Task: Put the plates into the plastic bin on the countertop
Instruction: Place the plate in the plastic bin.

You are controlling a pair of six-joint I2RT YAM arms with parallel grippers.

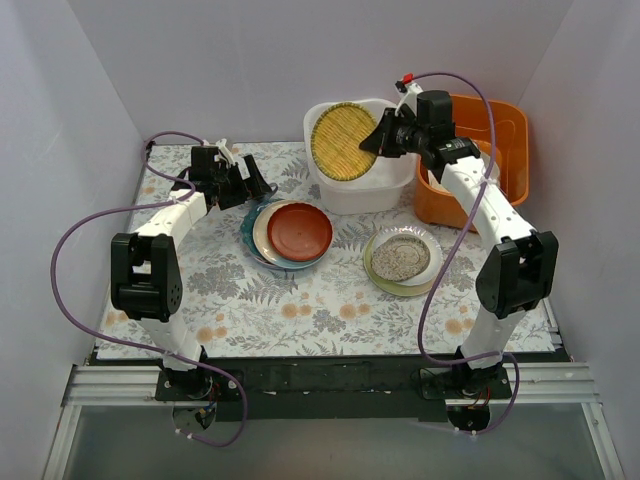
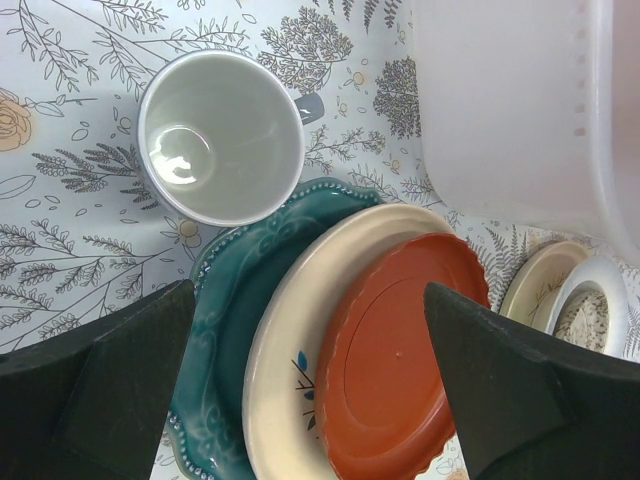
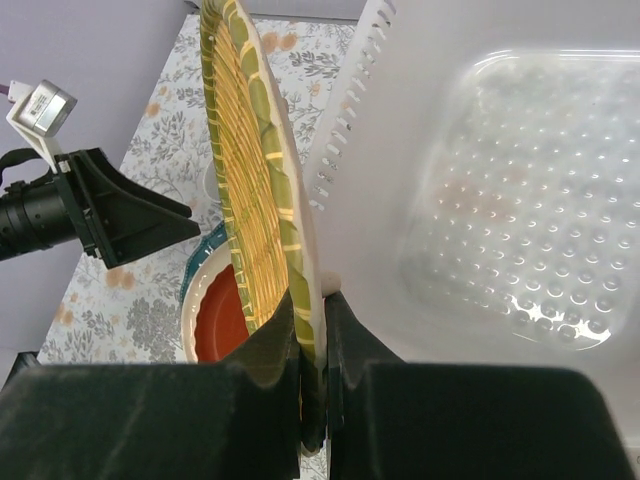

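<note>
**Top view.** The right gripper [image 1: 378, 137] carries the yellow woven-look plate [image 1: 341, 140] tilted, face up, over the left part of the white plastic bin [image 1: 372, 192], with its jaws pinched on the plate's rim. The left gripper [image 1: 243, 186], jaws wide, hovers above a stack on the desk [image 1: 330, 300]. In the stack, the red plate [image 2: 400, 360] lies on the cream plate [image 2: 285, 350], which lies on the scalloped teal plate [image 2: 235, 300]. The grey cup [image 2: 220, 135] stands just beside them. A second plate stack [image 1: 402, 258] lies near the bin's front.

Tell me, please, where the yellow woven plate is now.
In the top view, the yellow woven plate is held tilted, face up, over the white plastic bin, back centre, its rim pinched by the right gripper.
</note>
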